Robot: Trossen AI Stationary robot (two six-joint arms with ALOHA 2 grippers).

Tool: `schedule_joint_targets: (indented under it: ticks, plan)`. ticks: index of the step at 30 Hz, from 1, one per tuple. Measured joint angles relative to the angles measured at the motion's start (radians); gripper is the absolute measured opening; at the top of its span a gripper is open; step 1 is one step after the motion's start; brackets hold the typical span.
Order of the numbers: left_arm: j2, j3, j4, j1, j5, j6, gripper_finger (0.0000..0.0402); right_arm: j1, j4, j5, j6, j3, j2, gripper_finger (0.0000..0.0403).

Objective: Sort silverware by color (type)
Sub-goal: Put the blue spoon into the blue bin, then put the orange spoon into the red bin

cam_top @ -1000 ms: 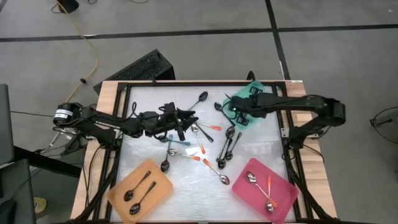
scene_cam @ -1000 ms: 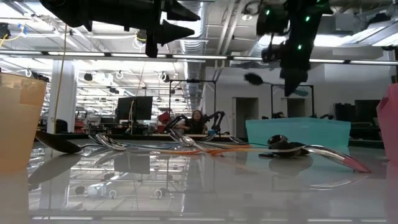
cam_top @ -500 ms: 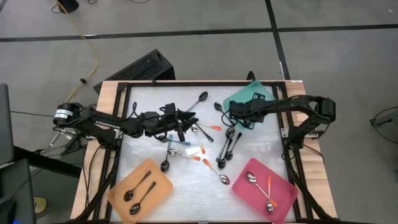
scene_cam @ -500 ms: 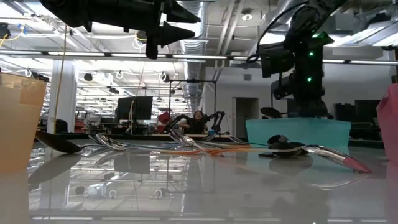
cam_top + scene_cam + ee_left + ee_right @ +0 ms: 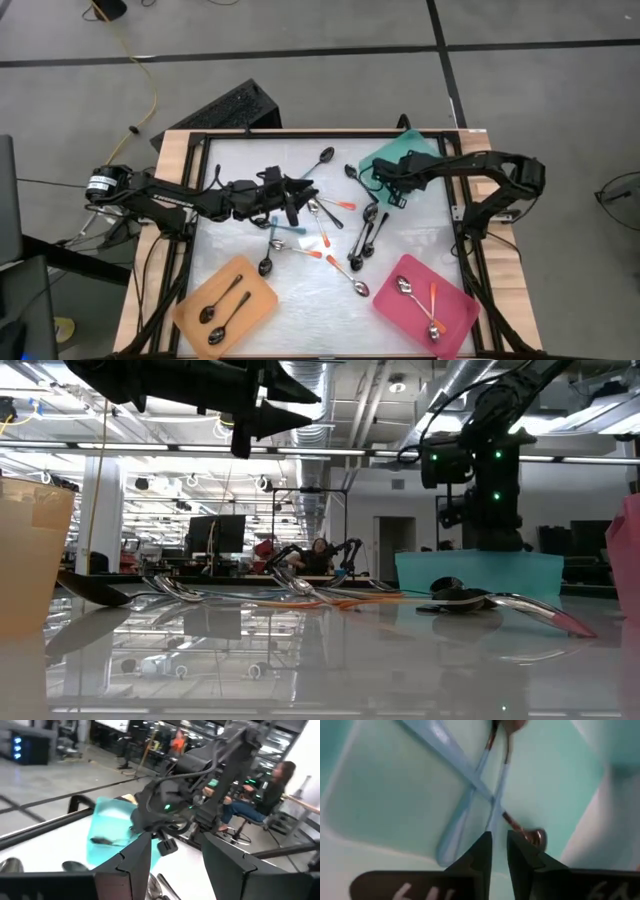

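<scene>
Spoons: two on the orange tray [image 5: 190, 306], two on the pink tray [image 5: 455, 312]. Right gripper [image 5: 499, 851] barely parted over the teal tray [image 5: 385, 158], left gripper [image 5: 312, 189] open.

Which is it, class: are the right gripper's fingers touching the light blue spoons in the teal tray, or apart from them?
Cannot tell. In the right wrist view the right gripper hangs right over the crossed light blue spoons in the teal tray, but neither contact nor gap shows plainly.

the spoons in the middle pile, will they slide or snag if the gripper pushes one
Probably slide: the spoons look polished and lie on a glossy table. Snagging also seems likely, since their handles cross and overlap in the pile. They look thin, rigid and light, so a nudge could swing one around rather than bend it.
</scene>
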Motion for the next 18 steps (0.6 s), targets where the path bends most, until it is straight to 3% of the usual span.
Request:
schedule_joint_targets:
  ticks: [4,11,18]
  plan:
    - [0.0,0.0,-0.031,0.002,-0.061,-0.048,0.0157,-0.003,0.026,-0.007,-0.01,0.021,-0.042,0.0096]
    - [-0.023,0.023,-0.199,0.003,-0.019,-0.048,0.0157,0.014,0.026,-0.05,0.02,0.065,-0.18,0.0133]
    - [-0.104,0.078,-0.412,0.003,0.079,0.003,0.0157,0.095,0.139,-0.275,0.127,0.083,-0.356,0.014]
